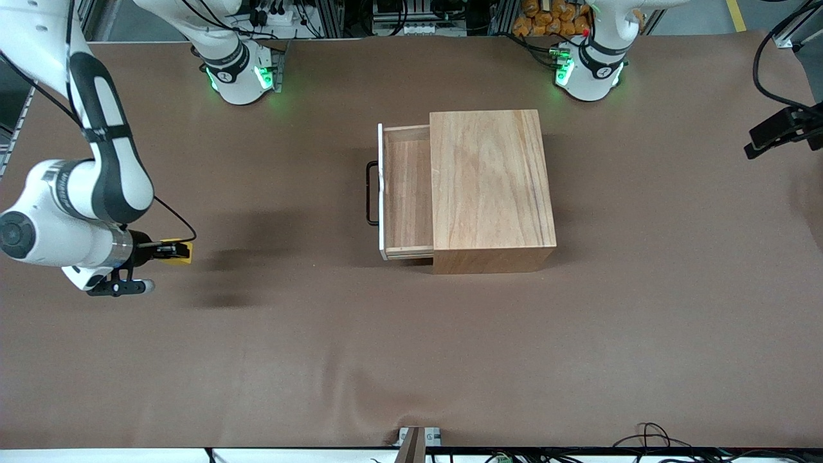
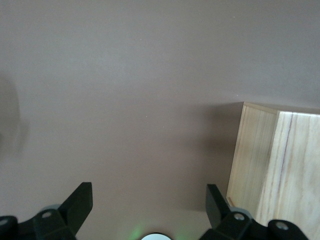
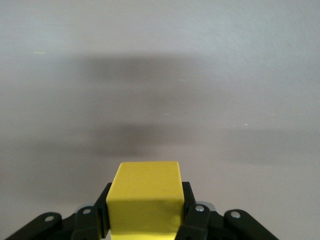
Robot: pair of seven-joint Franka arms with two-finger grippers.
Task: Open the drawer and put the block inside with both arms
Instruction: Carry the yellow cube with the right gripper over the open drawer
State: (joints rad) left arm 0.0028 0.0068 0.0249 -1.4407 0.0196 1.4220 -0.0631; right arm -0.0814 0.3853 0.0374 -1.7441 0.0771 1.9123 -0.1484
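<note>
The block sits at the left edge of the front frame, pinched in the right end effector and carried above the bare surface, toward the right arm's end. The drawer at frame centre is pulled out of the box, its tray empty, handle facing the block. So opening looks done; carrying over and dropping in remain. The left end effector (fingers spread wide, empty) hangs at the upper right of the frame, over the surface beside the box. Nothing stands between block and drawer; the front panel's white edge is the lip to clear.
</note>
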